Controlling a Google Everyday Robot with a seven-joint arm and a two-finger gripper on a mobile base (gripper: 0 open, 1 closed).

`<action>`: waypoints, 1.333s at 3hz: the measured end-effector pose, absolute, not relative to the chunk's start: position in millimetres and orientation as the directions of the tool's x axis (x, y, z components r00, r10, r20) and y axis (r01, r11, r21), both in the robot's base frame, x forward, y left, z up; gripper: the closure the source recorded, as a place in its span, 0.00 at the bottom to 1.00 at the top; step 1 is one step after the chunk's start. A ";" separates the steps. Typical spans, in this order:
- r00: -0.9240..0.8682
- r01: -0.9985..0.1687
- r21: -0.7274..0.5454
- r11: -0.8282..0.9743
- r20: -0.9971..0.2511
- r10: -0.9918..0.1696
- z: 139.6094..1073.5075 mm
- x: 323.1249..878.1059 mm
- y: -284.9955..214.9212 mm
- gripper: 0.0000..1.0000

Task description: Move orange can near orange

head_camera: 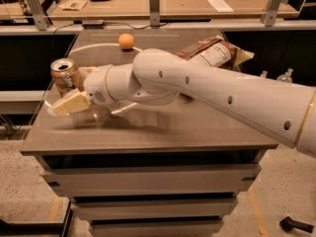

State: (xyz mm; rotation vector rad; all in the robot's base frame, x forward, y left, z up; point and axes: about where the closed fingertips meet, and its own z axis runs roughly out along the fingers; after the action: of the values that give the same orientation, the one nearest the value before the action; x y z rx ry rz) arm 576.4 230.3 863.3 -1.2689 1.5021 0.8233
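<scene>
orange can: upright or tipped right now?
Upright. The orange can stands at the left side of the table, its silver top with the opening facing up. The gripper is right beside it, open.

orange can: one is standing on the table
orange: one is lying there
snack bag: one is lying there
table: one is carrying all three
gripper: one is hovering just beside the orange can, fingers spread apart
</scene>
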 end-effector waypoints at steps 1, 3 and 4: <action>0.022 -0.969 -0.099 0.228 -0.947 -0.320 867.4 581.9 233.1 0.41; 0.090 -0.987 -0.121 0.108 -0.962 -0.258 878.5 600.4 198.0 0.88; 0.113 -0.989 -0.134 0.061 -0.958 -0.264 891.0 610.1 162.5 1.00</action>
State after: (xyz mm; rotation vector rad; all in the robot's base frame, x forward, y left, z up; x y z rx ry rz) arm 610.1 162.5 891.0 -1.3947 1.3373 0.9229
